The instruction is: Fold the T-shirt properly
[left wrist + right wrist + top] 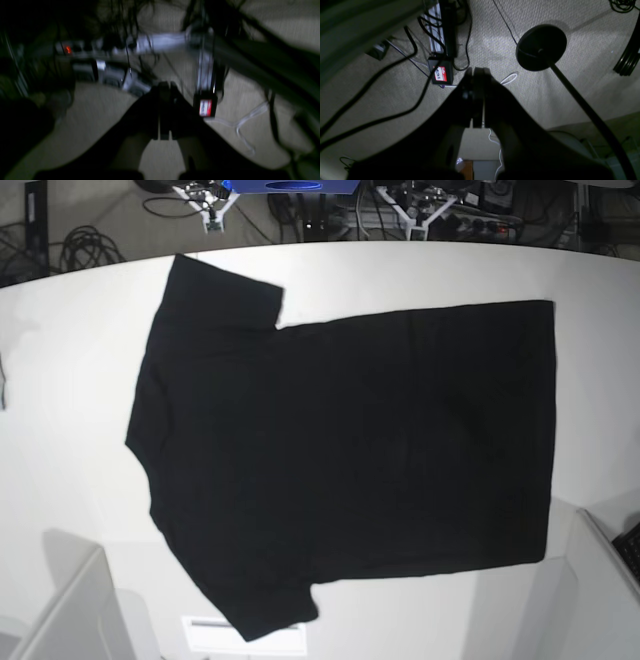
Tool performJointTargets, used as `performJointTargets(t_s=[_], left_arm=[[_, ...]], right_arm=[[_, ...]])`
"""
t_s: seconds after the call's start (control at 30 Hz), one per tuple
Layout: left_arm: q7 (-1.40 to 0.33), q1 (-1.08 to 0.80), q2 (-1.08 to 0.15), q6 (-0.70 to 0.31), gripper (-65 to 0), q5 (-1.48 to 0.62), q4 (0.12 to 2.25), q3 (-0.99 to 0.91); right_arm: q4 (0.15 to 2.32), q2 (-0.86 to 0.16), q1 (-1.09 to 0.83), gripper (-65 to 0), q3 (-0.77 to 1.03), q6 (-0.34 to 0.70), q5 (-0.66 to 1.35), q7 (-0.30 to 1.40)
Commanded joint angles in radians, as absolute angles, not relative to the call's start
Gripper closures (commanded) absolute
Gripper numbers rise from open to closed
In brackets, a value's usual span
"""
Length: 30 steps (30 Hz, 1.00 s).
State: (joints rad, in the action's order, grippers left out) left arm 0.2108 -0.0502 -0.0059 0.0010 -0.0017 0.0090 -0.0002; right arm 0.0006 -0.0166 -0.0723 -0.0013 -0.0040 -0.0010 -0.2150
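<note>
The large plain black short-sleeved T-shirt [350, 455] is lying spread flat across the white desk [70, 380] (sleeves toward the base view's left). Both the left end effector [165, 86] and right end effector [477, 72] are hanging pressed closed, gripping nothing, over carpet.

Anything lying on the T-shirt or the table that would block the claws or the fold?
Nothing visible. The T-shirt lies flat and bare on the white table. Both claws appear at the top edge of the base view; both wrist views show only carpet and cables beyond the closed claws.
</note>
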Motion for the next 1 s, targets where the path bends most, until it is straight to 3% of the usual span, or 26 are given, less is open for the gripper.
performJointTargets(t_s=[0.0, 0.2, 0.23, 0.27, 0.4, 0.43, 0.5, 0.53, 0.6, 0.73, 0.9, 0.97], left_arm=[[0.216, -0.051, -0.008, 0.007, -0.3, 0.001, 0.008, 0.001], [0.219, -0.061, -0.008, 0.007, -0.3, 0.004, 0.012, 0.008], [0.219, -0.067, -0.008, 0.007, -0.3, -0.001, 0.012, 0.002], [0.219, -0.073, -0.008, 0.007, -0.3, -0.002, 0.012, 0.002], [0.220, -0.143, -0.010, 0.007, -0.3, 0.005, 0.087, 0.012], [0.220, -0.163, -0.010, 0.007, -0.3, 0.005, 0.122, 0.012], [0.219, -0.197, -0.010, 0.007, -0.3, 0.005, 0.189, 0.012], [0.216, -0.208, -0.010, 0.007, -0.2, 0.005, 0.206, 0.012], [0.216, -0.216, -0.012, 0.007, -0.2, 0.005, 0.211, 0.012], [0.214, -0.211, -0.042, 0.007, -0.5, 0.005, 0.211, 0.012], [0.209, -0.209, -0.044, 0.007, -2.0, -0.001, 0.211, 0.012], [0.209, -0.209, -0.044, 0.007, -9.5, -0.004, 0.209, 0.010]], right_arm=[[0.002, -0.018, -0.076, 0.0, 0.001, -0.008, -0.001, -0.222], [0.002, -0.021, -0.077, -0.8, -0.001, -0.007, -0.002, -0.222], [0.002, -0.022, -0.079, -3.6, -0.001, -0.005, -0.002, -0.222], [0.002, -0.022, -0.081, -7.4, -0.001, -0.005, -0.002, -0.222], [0.022, -0.022, -0.096, -37.2, -0.002, -0.005, -0.002, -0.213], [0.027, -0.019, -0.108, -41.9, -0.001, -0.005, -0.002, -0.213], [0.047, -0.018, -0.119, -44.6, -0.001, -0.005, -0.002, -0.213], [0.051, -0.018, -0.122, -43.4, -0.001, -0.005, -0.002, -0.213], [0.053, -0.018, -0.127, -34.4, -0.001, -0.005, -0.002, -0.213], [0.053, -0.021, -0.130, 0.0, 0.002, -0.005, 0.001, -0.213], [0.051, -0.024, -0.133, 0.0, 0.004, -0.007, 0.001, -0.213], [0.051, -0.024, -0.133, 0.0, 0.002, -0.007, 0.001, -0.217]])
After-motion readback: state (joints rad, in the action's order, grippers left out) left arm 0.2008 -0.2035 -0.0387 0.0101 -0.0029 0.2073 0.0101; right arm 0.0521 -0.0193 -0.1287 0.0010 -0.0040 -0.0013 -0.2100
